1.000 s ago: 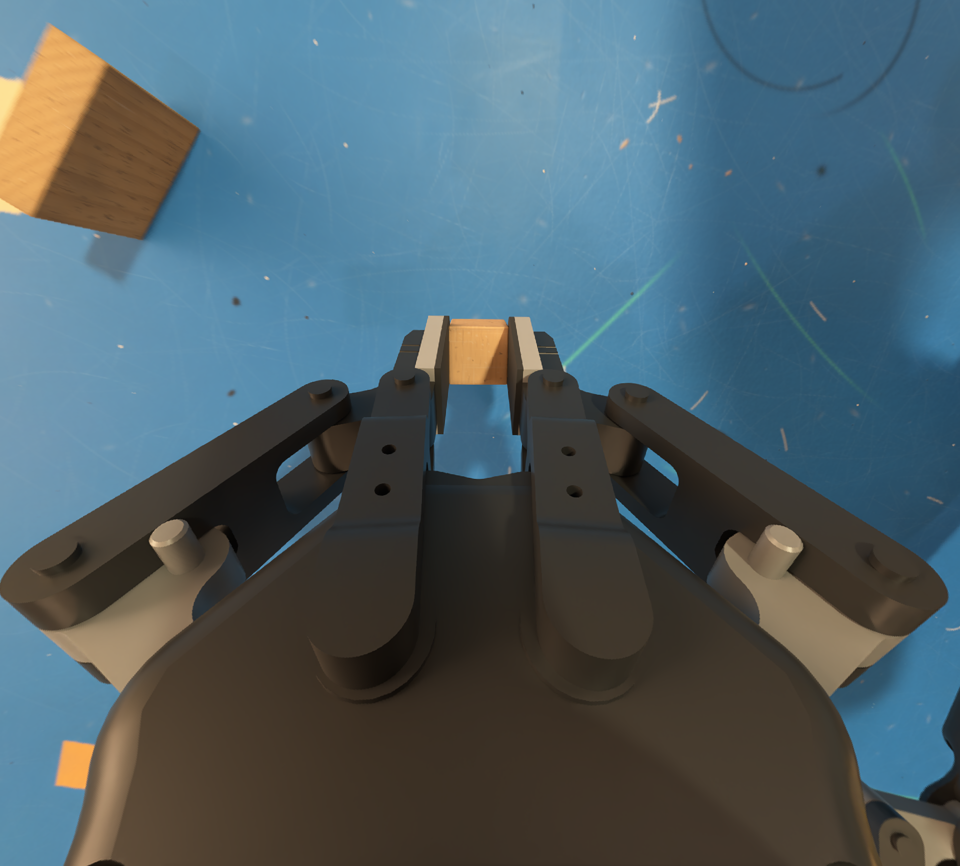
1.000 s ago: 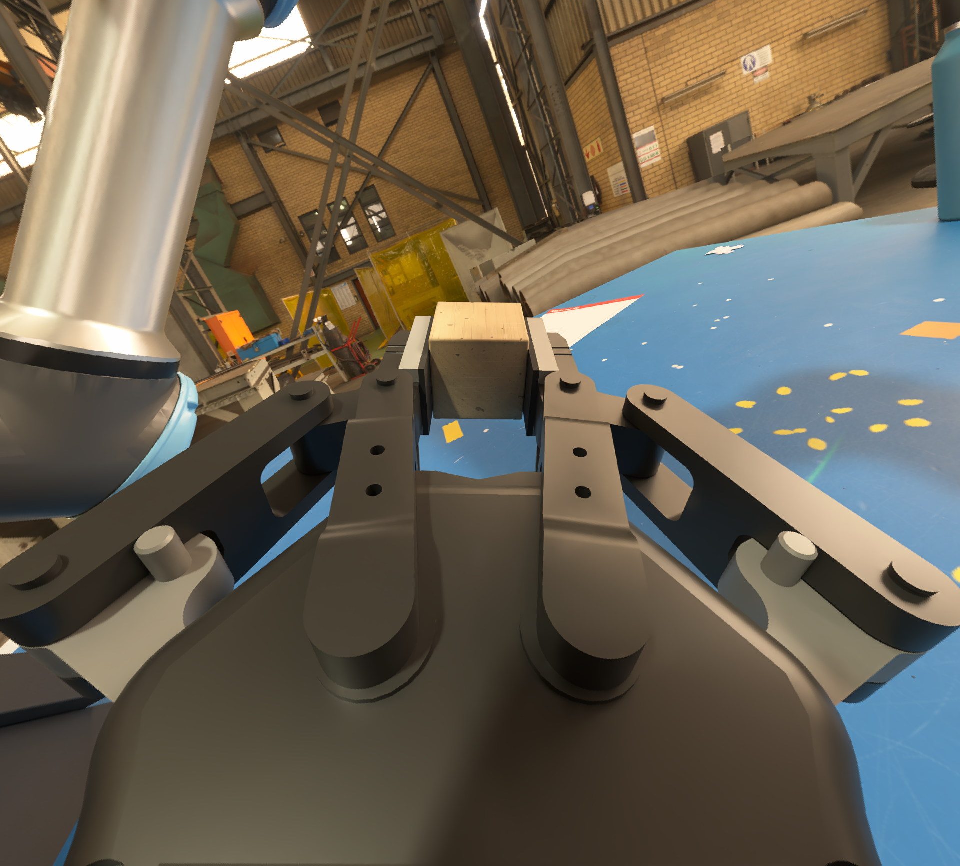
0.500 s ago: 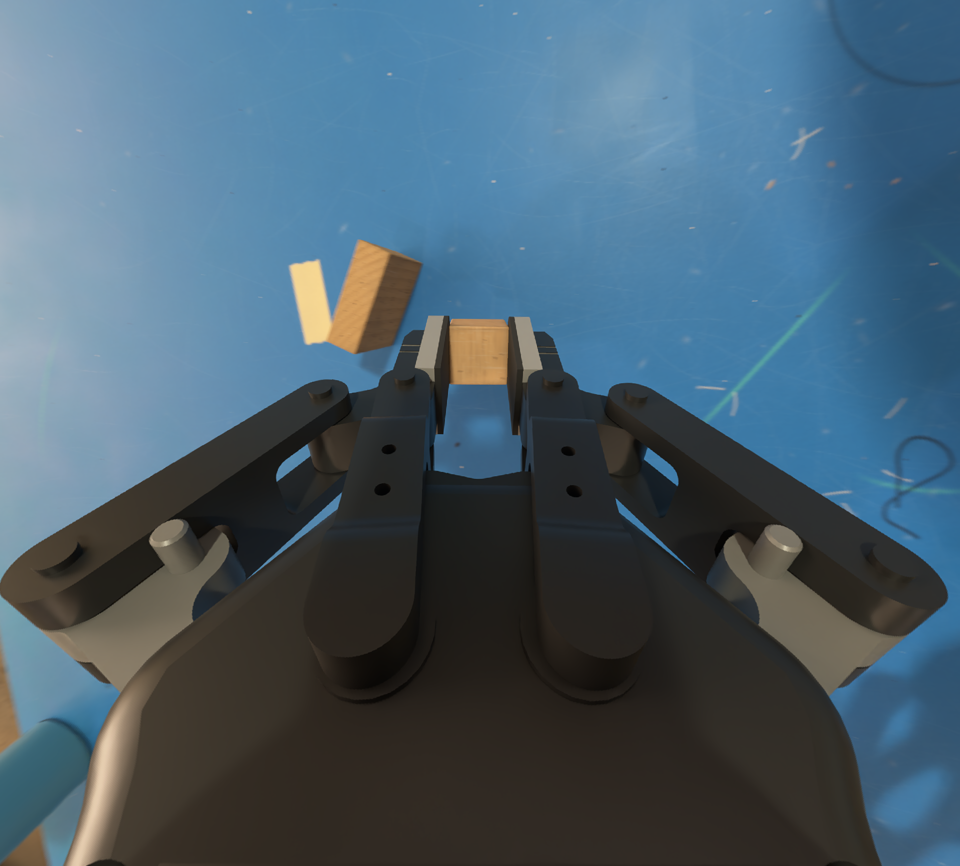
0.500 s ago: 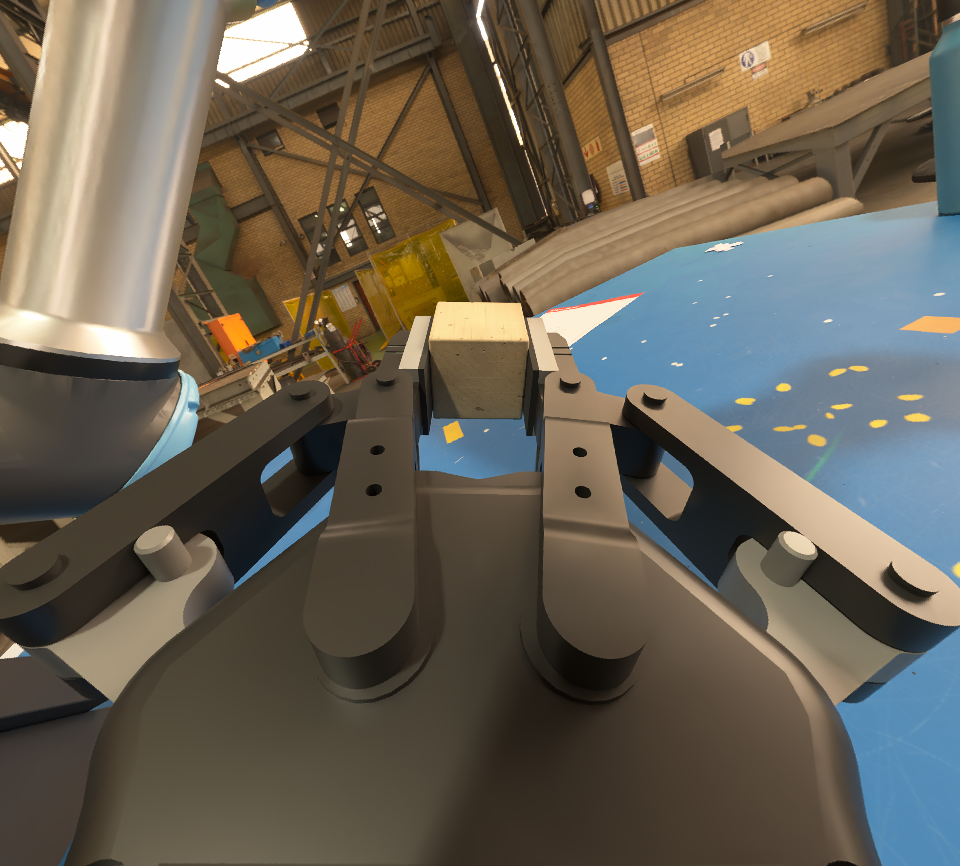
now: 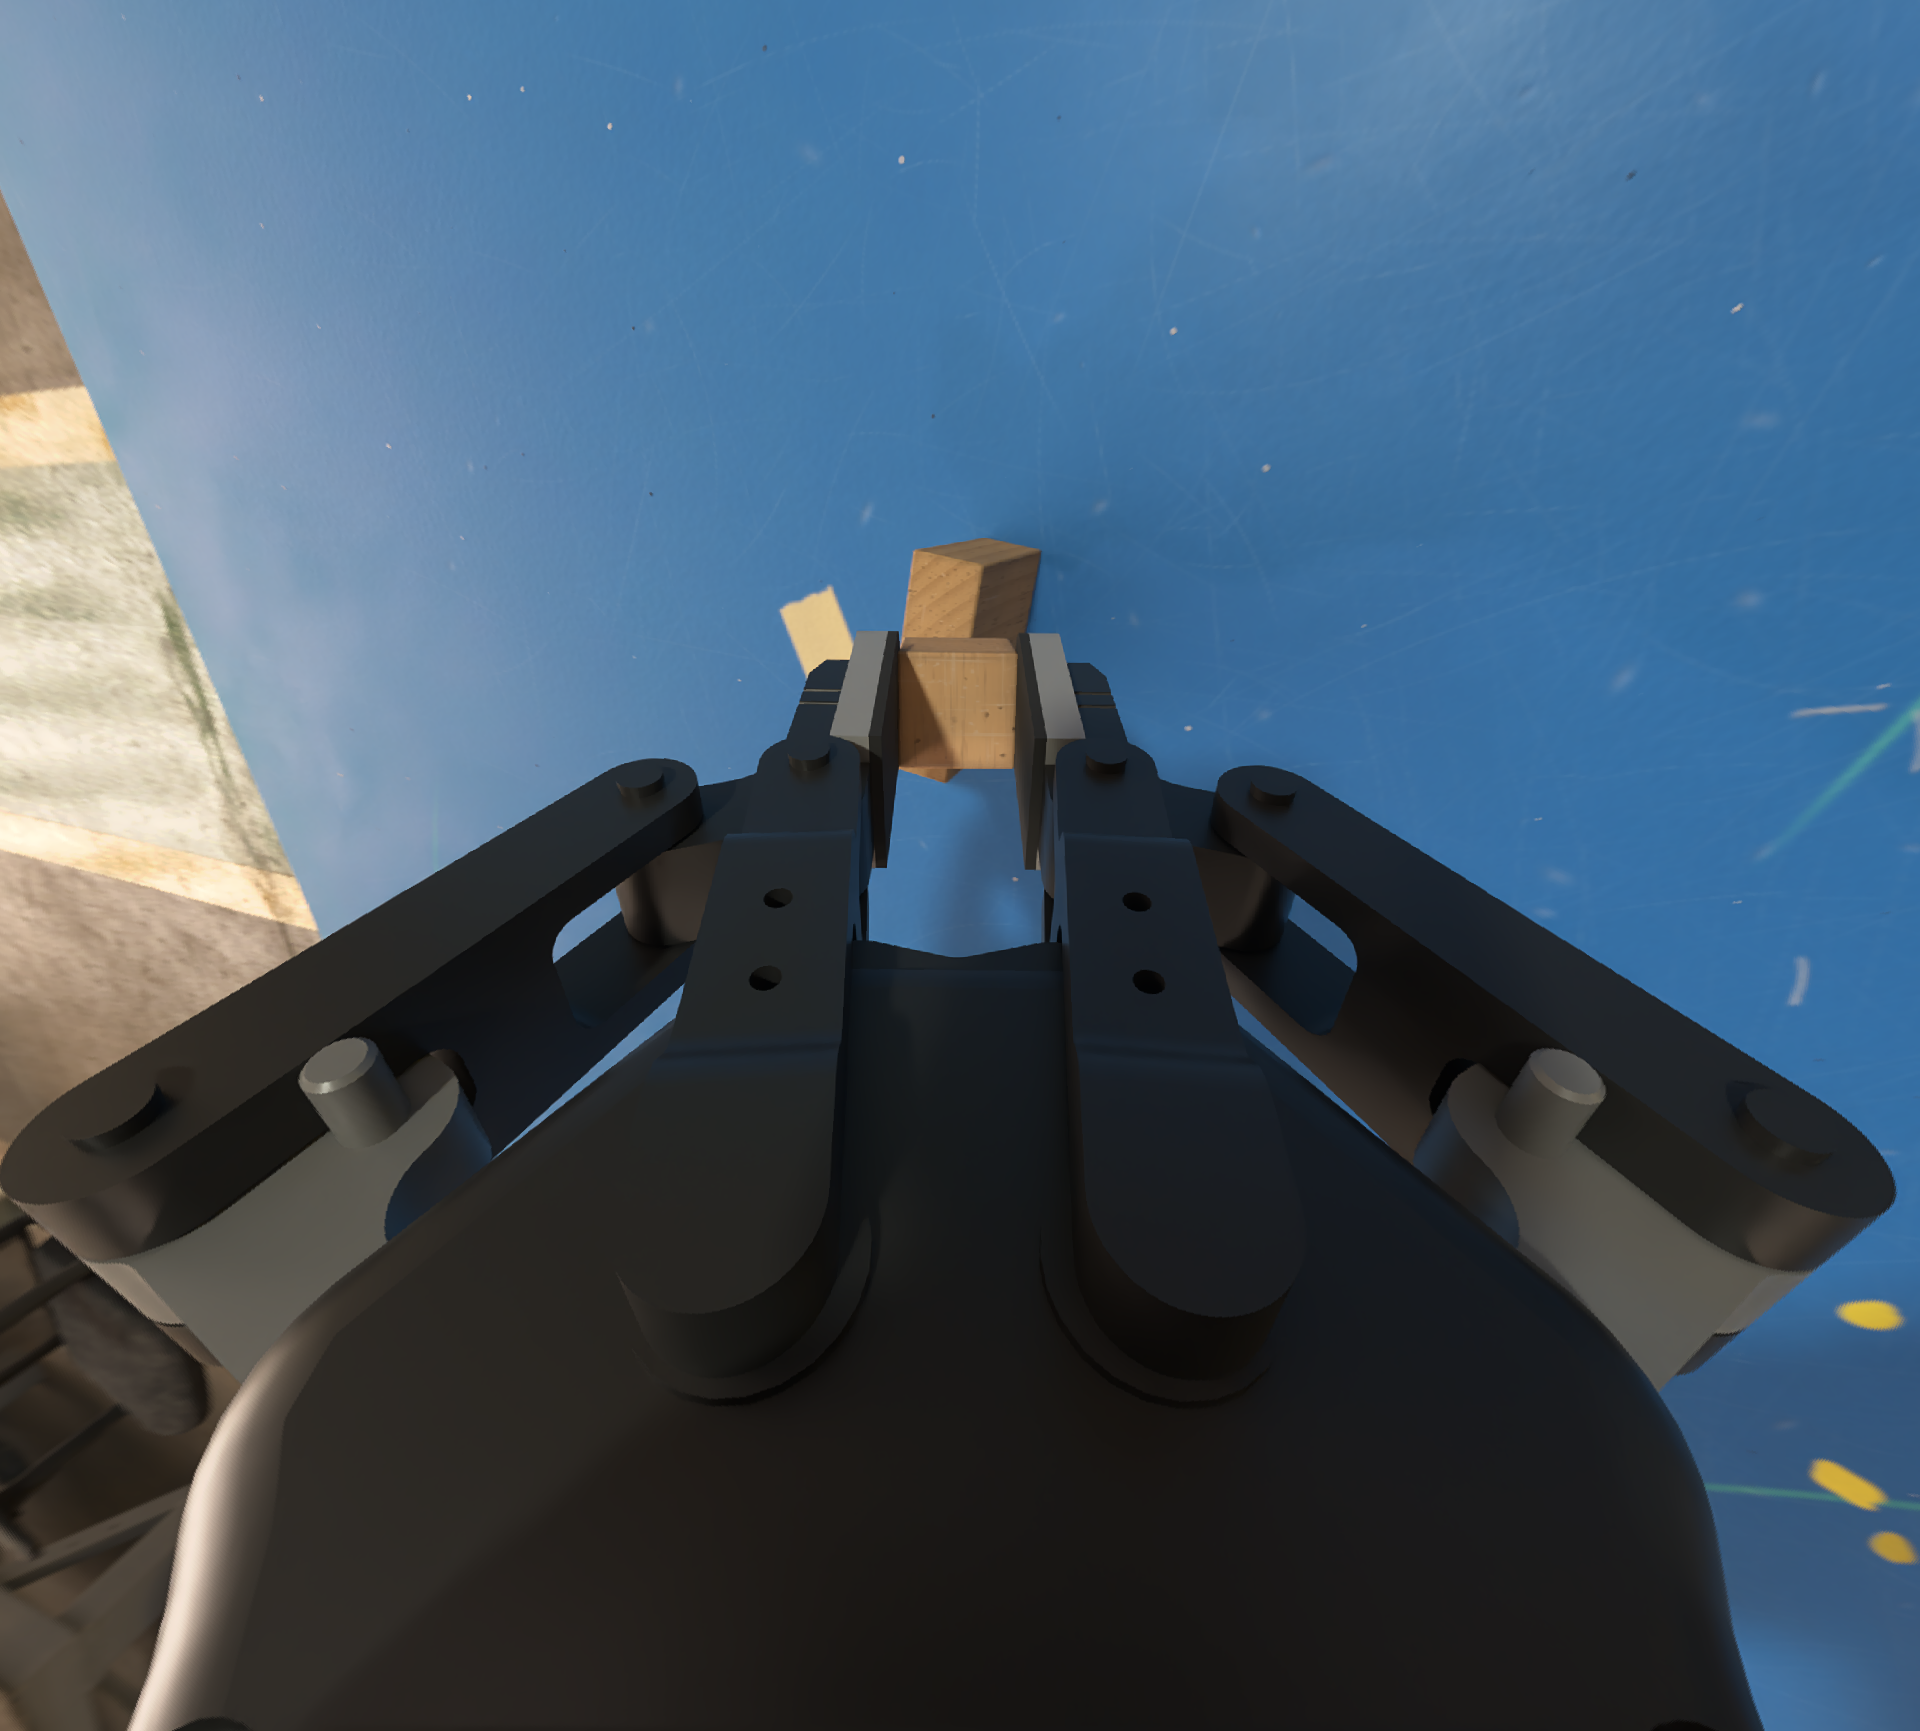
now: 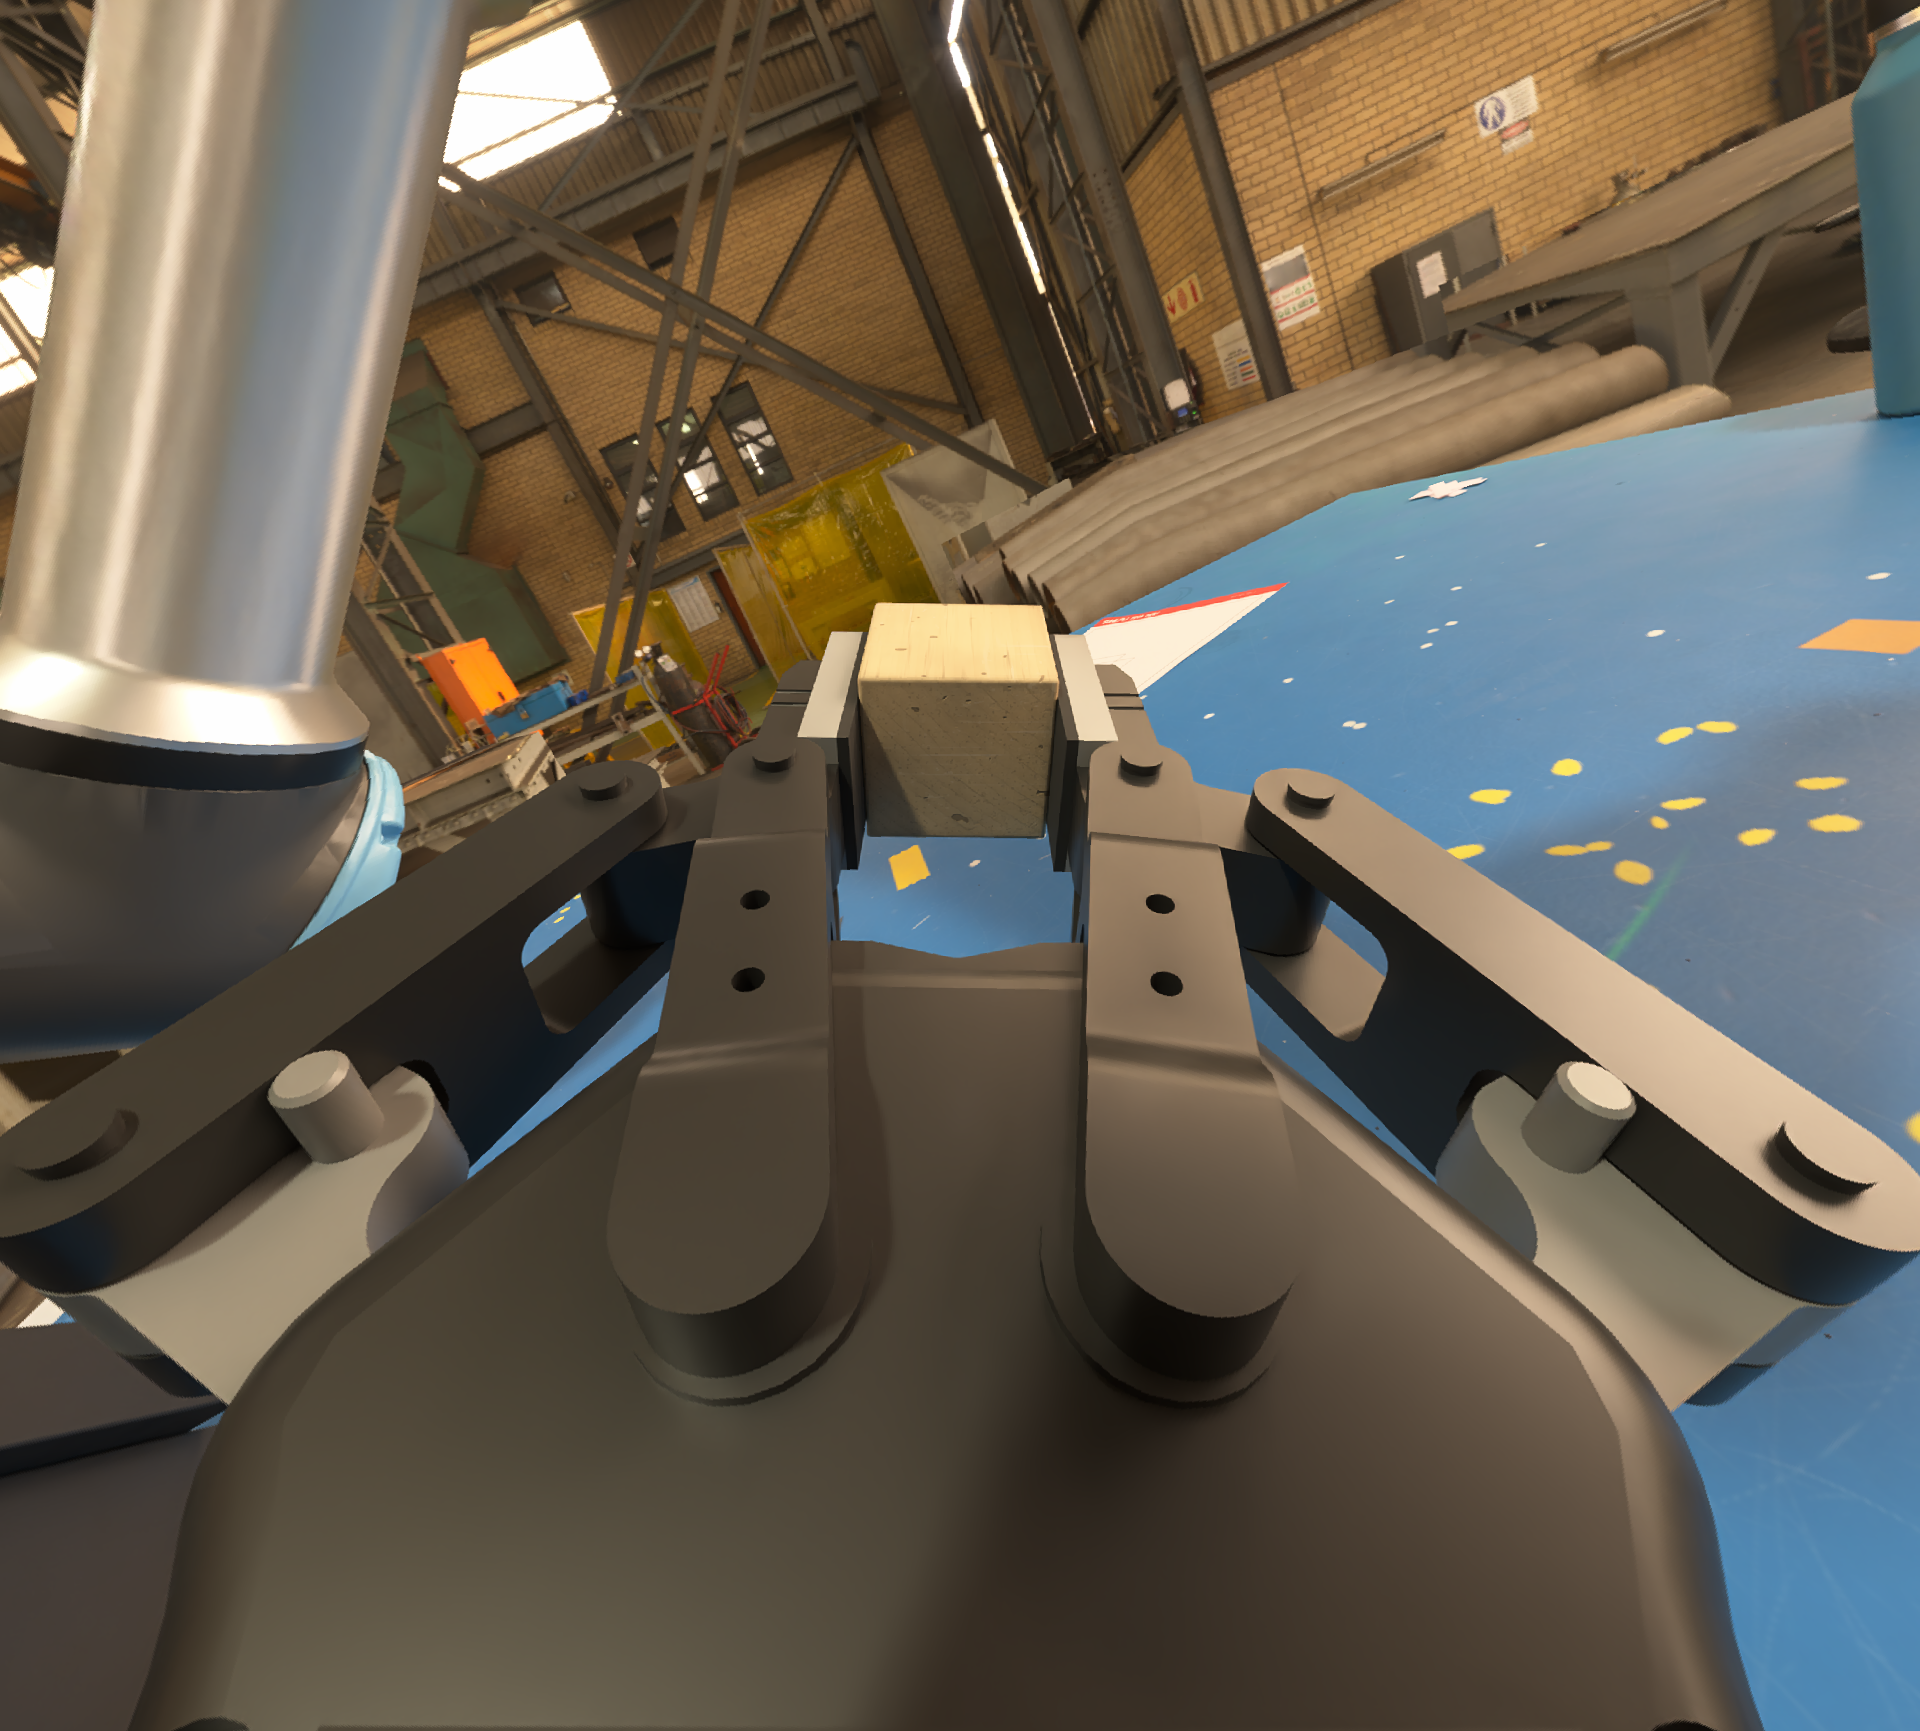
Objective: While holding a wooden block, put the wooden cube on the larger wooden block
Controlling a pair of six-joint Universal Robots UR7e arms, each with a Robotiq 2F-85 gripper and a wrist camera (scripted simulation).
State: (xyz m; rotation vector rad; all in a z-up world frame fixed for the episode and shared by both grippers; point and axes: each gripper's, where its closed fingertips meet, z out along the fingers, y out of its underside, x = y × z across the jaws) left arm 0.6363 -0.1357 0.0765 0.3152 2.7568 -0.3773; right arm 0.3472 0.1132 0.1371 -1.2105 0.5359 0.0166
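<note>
My left gripper [image 5: 957, 705] is shut on a small wooden cube [image 5: 955, 711] and holds it high above the blue table. The larger wooden block [image 5: 971, 590] lies on the table far below, showing just beyond the held cube and partly hidden by it. My right gripper [image 6: 956, 725] is shut on a pale wooden block [image 6: 956, 725] and holds it in the air, pointing out over the table edge.
A pale yellow patch [image 5: 817, 627] lies on the table left of the larger block. The table's left edge [image 5: 156, 538] runs diagonally at the left. A silver and blue arm link [image 6: 229, 279] stands at the left of the right wrist view. A blue bottle [image 6: 1891, 227] stands far right.
My left gripper has risen and shifted with the cube; the larger block now looks smaller and sits right behind the held cube instead of up-left. The right gripper has stayed still.
</note>
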